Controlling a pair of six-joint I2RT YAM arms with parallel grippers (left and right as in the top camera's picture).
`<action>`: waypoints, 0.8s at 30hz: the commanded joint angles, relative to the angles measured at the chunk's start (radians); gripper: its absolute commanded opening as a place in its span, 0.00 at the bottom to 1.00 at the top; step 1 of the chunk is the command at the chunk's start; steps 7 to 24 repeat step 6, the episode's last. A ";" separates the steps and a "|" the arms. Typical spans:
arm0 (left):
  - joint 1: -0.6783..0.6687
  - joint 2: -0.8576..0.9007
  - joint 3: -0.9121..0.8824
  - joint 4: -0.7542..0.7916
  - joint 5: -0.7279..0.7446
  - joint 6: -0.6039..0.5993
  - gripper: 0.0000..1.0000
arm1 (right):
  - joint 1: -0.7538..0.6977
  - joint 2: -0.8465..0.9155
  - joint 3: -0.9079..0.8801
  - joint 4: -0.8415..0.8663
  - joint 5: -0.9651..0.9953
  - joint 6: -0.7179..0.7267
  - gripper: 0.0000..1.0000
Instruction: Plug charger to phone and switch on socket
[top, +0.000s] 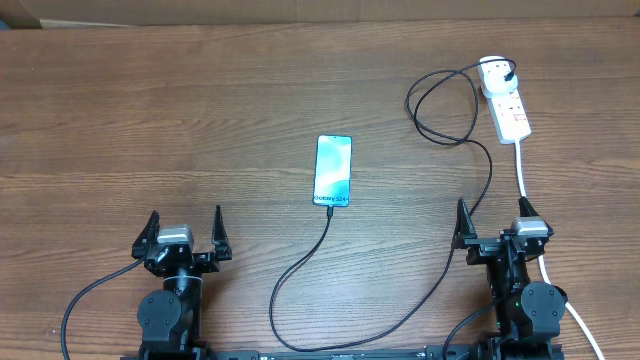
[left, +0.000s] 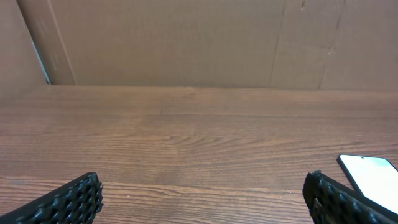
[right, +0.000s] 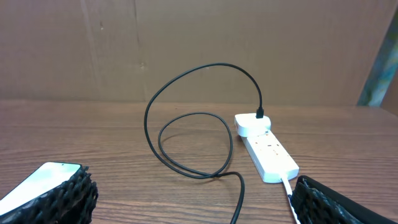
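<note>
Left tool (top: 184, 222) and right tool (top: 493, 215) gape; charger (right: 217, 65) sits in socket (top: 508, 105) and phone (top: 333, 170).

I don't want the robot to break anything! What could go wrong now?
1. The charger cable loops on the table between the open right end effector and the socket. Reaching for the switch might snag it and tug the phone.
2. The thick white cord runs right beside that arm, so a bump could drag the socket.
</note>
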 joint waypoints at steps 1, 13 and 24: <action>0.000 -0.011 -0.004 -0.001 0.005 0.019 1.00 | -0.003 -0.012 -0.010 0.006 0.010 -0.001 1.00; 0.000 -0.011 -0.004 -0.001 0.005 0.019 1.00 | -0.003 -0.012 -0.010 0.006 0.010 -0.001 1.00; 0.000 -0.011 -0.004 -0.001 0.005 0.019 1.00 | -0.003 -0.012 -0.010 0.006 0.010 -0.001 1.00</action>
